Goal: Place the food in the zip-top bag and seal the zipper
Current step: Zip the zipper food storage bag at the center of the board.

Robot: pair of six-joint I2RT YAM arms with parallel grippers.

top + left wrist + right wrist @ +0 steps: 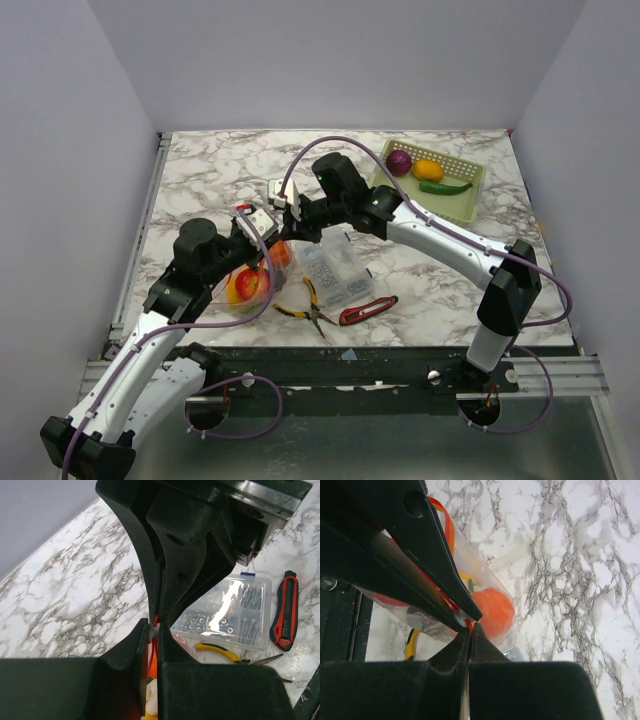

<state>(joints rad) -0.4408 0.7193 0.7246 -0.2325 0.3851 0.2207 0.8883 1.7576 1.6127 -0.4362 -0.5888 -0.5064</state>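
Note:
The zip-top bag (252, 285) hangs between both grippers left of centre, clear with several pieces of food inside: a red-and-yellow fruit (243, 286) and an orange one (281, 254), which also shows in the right wrist view (492, 611). My left gripper (274, 238) is shut on the zipper (154, 630), pinching a small white piece on the orange-red strip. My right gripper (291, 225) is shut on the same strip (469, 625), tip to tip with the left one. More food lies in a green basket (462, 200): a purple onion (399, 162), an orange-yellow fruit (428, 170), a green chili (445, 187).
A rigid clear box of small parts (335, 272) stands just right of the bag. Yellow-handled pliers (310, 305) and a red-handled knife (367, 311) lie near the front edge. Grey walls enclose the marble table (220, 170).

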